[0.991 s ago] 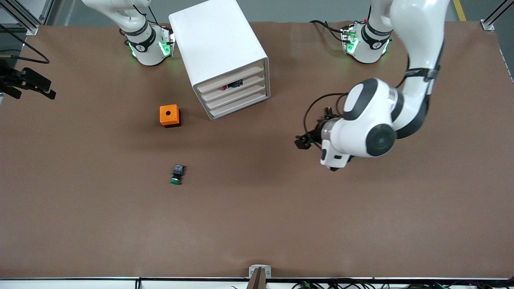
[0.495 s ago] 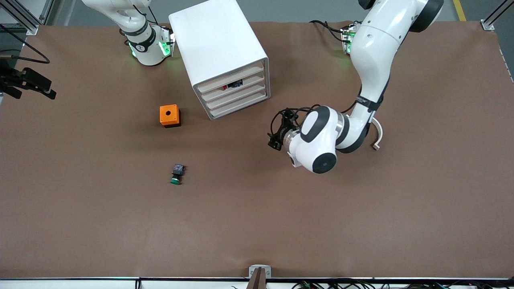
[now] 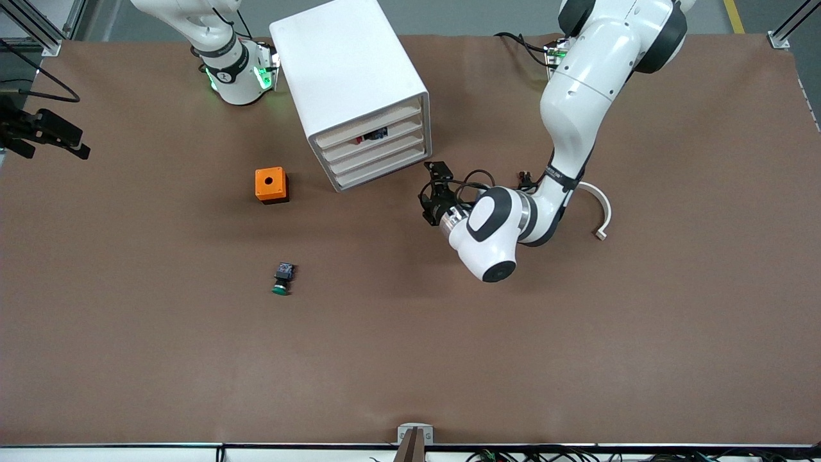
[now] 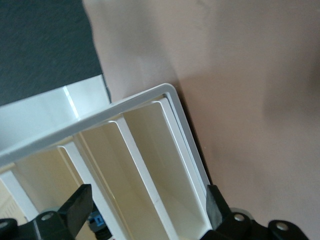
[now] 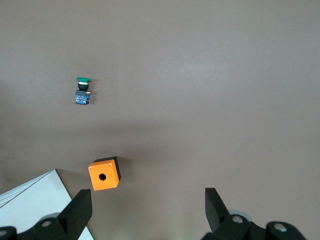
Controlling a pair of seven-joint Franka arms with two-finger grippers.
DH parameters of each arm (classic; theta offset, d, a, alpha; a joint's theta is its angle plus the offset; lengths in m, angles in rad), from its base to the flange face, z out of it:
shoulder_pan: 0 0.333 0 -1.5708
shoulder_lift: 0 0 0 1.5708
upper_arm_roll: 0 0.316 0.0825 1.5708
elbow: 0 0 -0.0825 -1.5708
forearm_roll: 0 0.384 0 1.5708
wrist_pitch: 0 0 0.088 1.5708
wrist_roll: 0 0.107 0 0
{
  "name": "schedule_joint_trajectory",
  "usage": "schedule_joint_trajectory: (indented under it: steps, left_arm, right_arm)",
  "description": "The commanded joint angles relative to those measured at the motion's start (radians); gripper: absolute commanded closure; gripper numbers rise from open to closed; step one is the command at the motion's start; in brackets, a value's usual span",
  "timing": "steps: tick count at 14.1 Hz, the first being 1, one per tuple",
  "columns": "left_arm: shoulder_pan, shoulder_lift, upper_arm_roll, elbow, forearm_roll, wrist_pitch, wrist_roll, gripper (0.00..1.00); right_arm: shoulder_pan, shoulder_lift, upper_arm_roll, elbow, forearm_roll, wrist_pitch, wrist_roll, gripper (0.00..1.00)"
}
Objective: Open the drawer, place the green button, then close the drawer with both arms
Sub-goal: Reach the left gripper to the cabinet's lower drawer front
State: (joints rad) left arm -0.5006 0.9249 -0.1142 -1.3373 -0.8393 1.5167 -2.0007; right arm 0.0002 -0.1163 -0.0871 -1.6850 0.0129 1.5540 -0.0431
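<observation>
The front and right wrist views show the right gripper point(image 5: 145, 205), spread wide and holding nothing; the left gripper point(image 3: 433, 192), also spread and holding nothing, faces the shut drawer point(image 3: 378, 154), mid-frame.

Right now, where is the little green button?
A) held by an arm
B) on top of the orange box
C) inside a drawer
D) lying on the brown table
D: the green button lies alone on the bare brown table, nearer the front camera than the orange box.
</observation>
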Motion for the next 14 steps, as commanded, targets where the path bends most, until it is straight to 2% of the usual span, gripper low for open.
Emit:
schedule_joint_trajectory:
  steps: [1, 6, 8, 10, 11, 14]
  left_arm:
    - [0.001, 0.063, -0.028, 0.032, -0.053, -0.042, -0.095, 0.00]
    - [-0.015, 0.121, -0.032, 0.026, -0.149, -0.099, -0.194, 0.03]
    - [-0.030, 0.141, -0.032, 0.026, -0.175, -0.115, -0.204, 0.22]
    - [-0.041, 0.146, -0.032, 0.026, -0.179, -0.125, -0.204, 0.36]
    - [-0.050, 0.146, -0.030, 0.026, -0.188, -0.127, -0.204, 0.40]
    - [-0.075, 0.161, -0.030, 0.026, -0.227, -0.127, -0.208, 0.42]
  right_arm:
    - [0.007, 0.010, -0.006, 0.019, 0.004, -0.006, -0.004, 0.00]
    - [0.007, 0.014, -0.006, 0.019, 0.004, -0.008, -0.004, 0.00]
    - [0.007, 0.014, -0.006, 0.019, 0.004, -0.008, -0.004, 0.00]
    - [0.006, 0.014, -0.006, 0.019, 0.004, -0.008, -0.004, 0.00]
    - [0.007, 0.014, -0.006, 0.019, 0.002, -0.008, -0.004, 0.00]
    - [0.006, 0.014, -0.006, 0.019, 0.002, -0.009, -0.004, 0.00]
